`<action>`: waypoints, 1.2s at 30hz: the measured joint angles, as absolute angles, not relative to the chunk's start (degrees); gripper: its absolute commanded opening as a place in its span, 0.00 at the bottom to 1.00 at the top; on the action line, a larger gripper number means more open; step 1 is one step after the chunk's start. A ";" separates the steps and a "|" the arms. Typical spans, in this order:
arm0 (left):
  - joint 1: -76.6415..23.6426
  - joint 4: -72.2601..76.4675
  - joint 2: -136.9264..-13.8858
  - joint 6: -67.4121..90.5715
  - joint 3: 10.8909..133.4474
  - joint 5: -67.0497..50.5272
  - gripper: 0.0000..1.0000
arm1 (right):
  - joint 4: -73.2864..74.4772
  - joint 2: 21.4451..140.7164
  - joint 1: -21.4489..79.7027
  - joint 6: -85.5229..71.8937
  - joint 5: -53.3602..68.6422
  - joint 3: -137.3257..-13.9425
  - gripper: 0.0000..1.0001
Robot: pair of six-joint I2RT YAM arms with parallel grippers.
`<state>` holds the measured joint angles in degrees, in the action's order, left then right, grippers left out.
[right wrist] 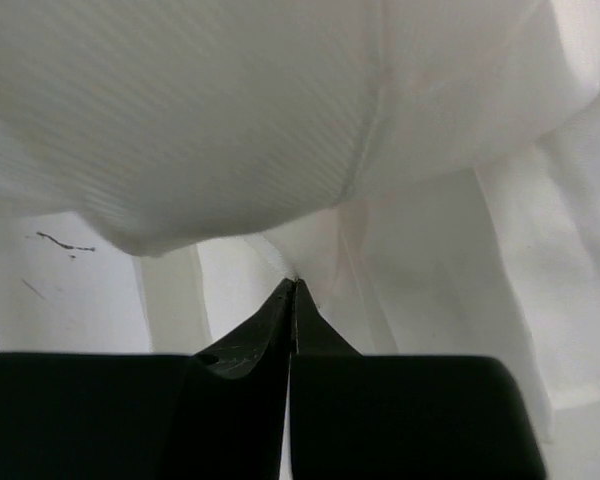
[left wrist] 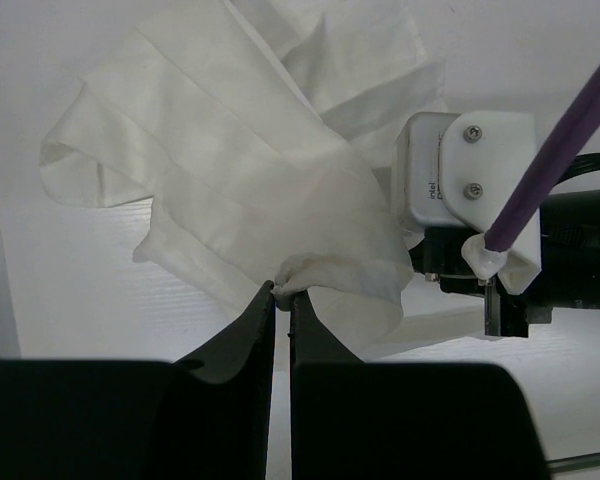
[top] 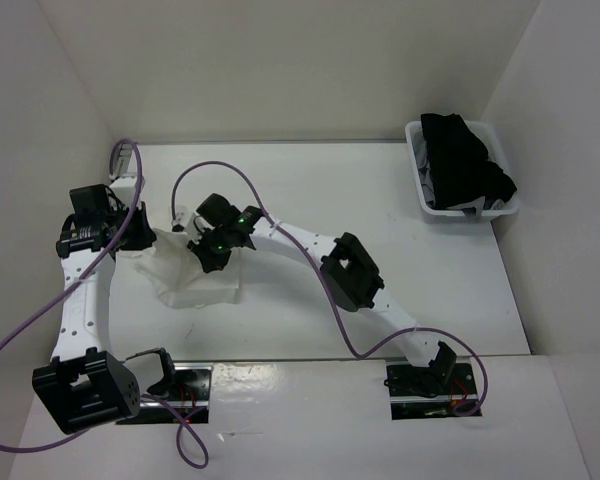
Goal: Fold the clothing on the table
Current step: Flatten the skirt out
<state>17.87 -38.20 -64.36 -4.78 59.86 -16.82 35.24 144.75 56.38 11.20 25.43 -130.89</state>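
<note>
Fingers of my left hand (left wrist: 283, 290) are pinched tight on a bunched edge of the white pleated skirt (left wrist: 240, 170), which fans out ahead of them over the tabletop (left wrist: 70, 310). Same deal for my right hand (right wrist: 293, 282): closed, tips nipping a fold, fabric draped right above it.

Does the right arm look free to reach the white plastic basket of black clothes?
Probably not yet: the right gripper is shut on the white pleated skirt, far from the basket, though the tabletop between looks bare.
</note>
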 measured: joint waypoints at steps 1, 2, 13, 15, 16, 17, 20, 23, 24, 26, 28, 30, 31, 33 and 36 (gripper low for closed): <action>17.87 -38.24 -64.34 -4.84 59.86 -16.86 0.00 | 34.98 144.31 56.21 11.25 24.91 -129.73 0.00; 17.89 -38.35 -64.31 -4.99 59.88 -16.93 0.00 | 35.05 143.74 55.99 11.27 24.47 -128.55 0.00; 17.89 -39.46 -64.20 -6.20 61.19 -19.35 0.04 | 34.11 126.41 48.25 12.08 17.39 -116.14 0.00; 17.67 -39.68 -64.20 -6.39 61.49 -19.97 0.04 | 33.74 121.56 46.17 12.75 15.40 -114.80 0.00; 17.47 -39.88 -64.20 -6.63 61.63 -20.25 0.04 | 33.47 119.37 45.39 13.02 14.55 -114.32 0.00; 17.26 -40.07 -64.25 -7.14 61.78 -20.58 0.04 | 33.12 117.32 44.82 13.30 13.87 -113.69 0.00; 16.51 -40.86 -64.84 -7.62 62.65 -21.89 0.04 | 32.97 112.05 44.03 14.26 12.47 -111.55 0.00; 15.57 -41.15 -66.00 -7.79 63.64 -22.90 0.06 | 32.95 108.14 43.99 15.64 11.00 -108.36 0.12; 15.42 -41.23 -66.32 -7.81 63.77 -23.27 0.08 | 33.12 107.35 43.99 15.97 10.59 -107.28 0.41; 15.22 -41.52 -66.74 -7.84 63.77 -23.66 0.11 | 33.21 106.08 43.99 16.80 9.67 -104.81 0.57; 15.18 -41.89 -67.00 -7.92 63.77 -23.97 0.15 | 33.50 105.21 43.99 17.54 8.82 -102.02 0.71; 15.20 -42.02 -67.05 -8.25 63.77 -24.34 0.17 | 33.87 104.44 43.51 18.06 8.12 -98.94 0.76; 15.20 -42.00 -67.02 -8.49 63.77 -24.40 0.17 | 33.95 104.27 43.24 18.09 8.29 -97.60 0.76; 15.18 -42.02 -67.00 -8.73 63.72 -24.45 0.17 | 34.00 104.07 41.89 17.89 9.78 -95.48 0.78; 15.18 -41.82 -66.43 -8.82 62.96 -24.29 0.17 | 33.80 104.05 38.65 17.63 12.88 -93.62 0.79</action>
